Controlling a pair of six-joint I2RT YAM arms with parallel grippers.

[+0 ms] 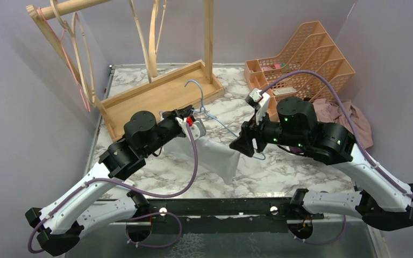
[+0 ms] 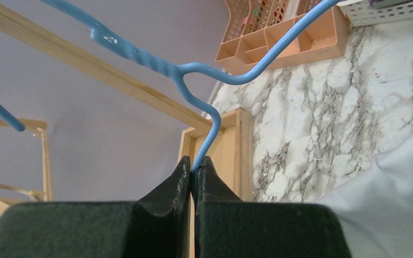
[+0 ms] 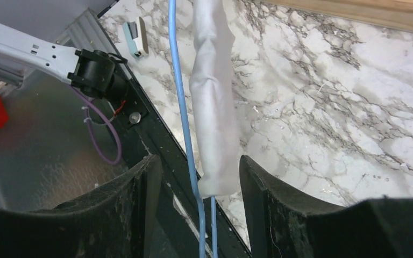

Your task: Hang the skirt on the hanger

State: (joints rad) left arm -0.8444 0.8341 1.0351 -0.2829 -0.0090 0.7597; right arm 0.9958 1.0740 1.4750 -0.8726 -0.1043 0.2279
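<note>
Far left: wooden rack (image 1: 75, 48), nothing hung on it that bears on the task. Left gripper (image 1: 187, 121) is pinched tight on the blue wire hanger (image 2: 140, 52), just below the twisted neck, and holds it up off the marble table (image 1: 279, 166). The white skirt (image 1: 212, 153) hangs over the hanger's lower wire between the two arms, its near edge hanging in the air above the tabletop. Right gripper (image 3: 198, 164) sits at the hanger's right end with its jaws well apart. The wire and the bunched skirt edge run between the pads, and neither pad presses on them (no grip on that side). Far right: orange file organiser (image 1: 306, 48) and a pink garment (image 1: 352, 121), both well apart from the work. Judgement: this is the seating step and the skirt is largely on. The next move calls for closing the right gripper on the wire and the skirt edge, while the left keeps the hanger level.
</note>
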